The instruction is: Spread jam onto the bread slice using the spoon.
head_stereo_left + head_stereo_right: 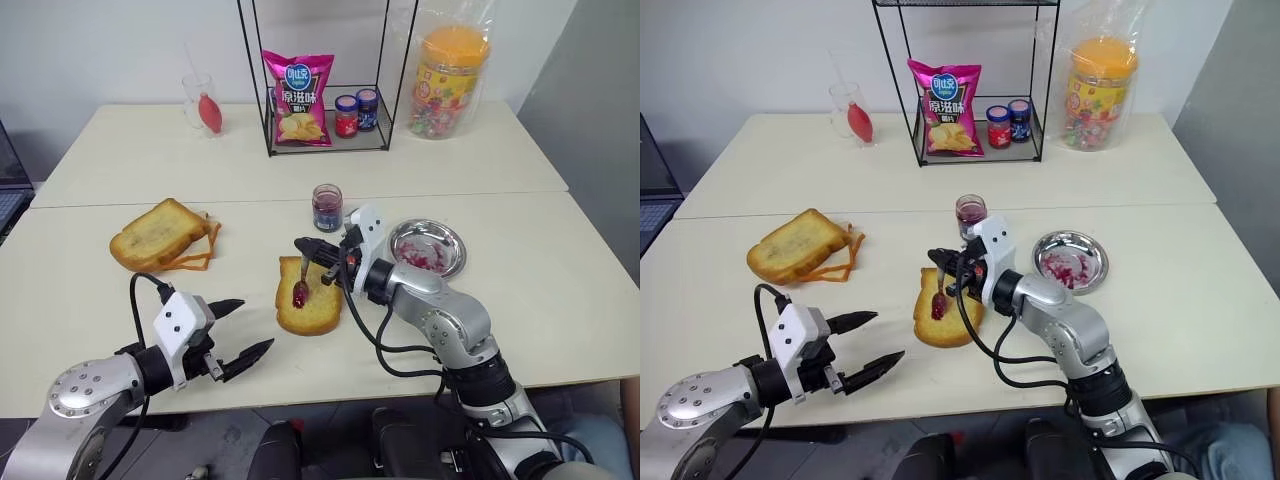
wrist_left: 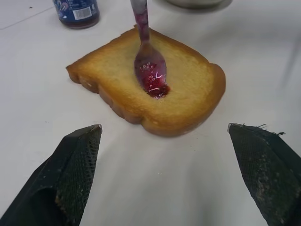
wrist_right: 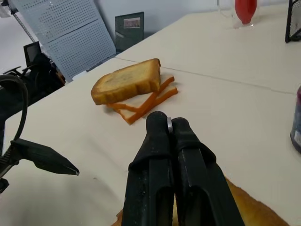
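A single golden bread slice (image 1: 308, 297) lies on the table in front of me. The spoon (image 1: 301, 288) touches it hollow side up, carrying a blob of dark red jam (image 2: 155, 84). My right gripper (image 1: 306, 246) is shut on the spoon's handle, just above the slice's far edge. The small clear jam jar (image 1: 327, 207) stands behind the slice. My left gripper (image 1: 244, 328) is open with nothing between its fingers, low over the table to the left of the slice and pointing at it.
A stack of toast slices (image 1: 160, 235) lies at the left. A round metal dish (image 1: 428, 248) smeared with jam sits right of the slice. At the back stand a wire rack (image 1: 325, 75) with a chips bag and two lidded jars, a candy tub (image 1: 449, 80) and a glass (image 1: 201, 102).
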Tool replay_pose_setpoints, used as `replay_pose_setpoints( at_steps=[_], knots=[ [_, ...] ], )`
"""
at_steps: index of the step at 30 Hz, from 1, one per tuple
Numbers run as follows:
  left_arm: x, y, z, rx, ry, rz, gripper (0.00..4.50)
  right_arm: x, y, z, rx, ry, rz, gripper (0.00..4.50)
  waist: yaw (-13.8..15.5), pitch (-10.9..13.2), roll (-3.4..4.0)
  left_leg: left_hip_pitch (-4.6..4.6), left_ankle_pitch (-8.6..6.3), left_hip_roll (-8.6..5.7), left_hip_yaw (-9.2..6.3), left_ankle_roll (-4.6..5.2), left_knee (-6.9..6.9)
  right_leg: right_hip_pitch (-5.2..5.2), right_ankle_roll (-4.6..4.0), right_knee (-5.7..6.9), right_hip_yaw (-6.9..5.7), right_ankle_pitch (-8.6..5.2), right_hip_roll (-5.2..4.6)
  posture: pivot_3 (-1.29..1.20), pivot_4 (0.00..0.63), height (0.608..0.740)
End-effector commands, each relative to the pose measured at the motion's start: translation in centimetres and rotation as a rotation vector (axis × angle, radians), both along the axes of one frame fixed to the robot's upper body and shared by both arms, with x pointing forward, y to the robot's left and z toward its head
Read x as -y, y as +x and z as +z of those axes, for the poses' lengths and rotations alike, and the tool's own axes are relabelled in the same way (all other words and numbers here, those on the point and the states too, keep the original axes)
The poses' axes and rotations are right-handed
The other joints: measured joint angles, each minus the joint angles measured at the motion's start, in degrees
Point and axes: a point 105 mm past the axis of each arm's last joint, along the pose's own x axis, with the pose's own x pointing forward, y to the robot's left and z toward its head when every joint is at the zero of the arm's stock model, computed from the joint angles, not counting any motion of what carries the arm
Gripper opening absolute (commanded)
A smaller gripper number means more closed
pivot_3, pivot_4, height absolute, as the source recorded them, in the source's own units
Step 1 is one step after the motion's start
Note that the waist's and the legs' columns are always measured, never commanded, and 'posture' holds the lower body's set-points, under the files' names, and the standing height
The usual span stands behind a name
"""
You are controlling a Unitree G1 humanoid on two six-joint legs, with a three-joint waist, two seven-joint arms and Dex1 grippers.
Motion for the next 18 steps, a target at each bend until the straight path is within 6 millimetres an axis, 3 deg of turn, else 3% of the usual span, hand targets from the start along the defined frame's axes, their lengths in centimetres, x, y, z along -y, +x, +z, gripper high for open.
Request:
replay_pose_setpoints(
  at_steps=[1, 10, 18],
  knots=[
    [0.7, 0.4, 0.4, 0.037, -0.005, -0.030, 4.50, 0.7, 0.0, 1.9, 0.215, -0.060, -0.034, 0.01, 0.1, 0.0, 0.00, 0.00, 0.00, 0.00, 0.00, 0.00, 0.00, 0.00, 0.00, 0.00, 0.00, 0.00, 0.00, 0.00, 0.150, 0.740],
    [1.6, 0.8, 0.6, 0.052, -0.014, -0.047, 4.50, 1.7, 0.4, 3.6, 0.294, -0.050, -0.067, 0.01, 0.1, 0.0, -0.01, 0.00, 0.00, -0.02, 0.01, 0.00, 0.03, 0.02, -0.04, 0.00, 0.03, -0.02, 0.00, 0.00, 0.150, 0.740],
    [1.7, 0.8, 1.1, 0.072, -0.012, -0.044, 4.50, 2.6, -0.3, 2.7, -0.128, 0.172, -0.019, 0.01, 0.1, 0.0, -0.01, -0.01, 0.00, 0.00, -0.03, 0.00, 0.01, 0.01, 0.18, 0.01, 0.00, 0.10, 0.00, 0.00, 0.150, 0.740]
  ],
)
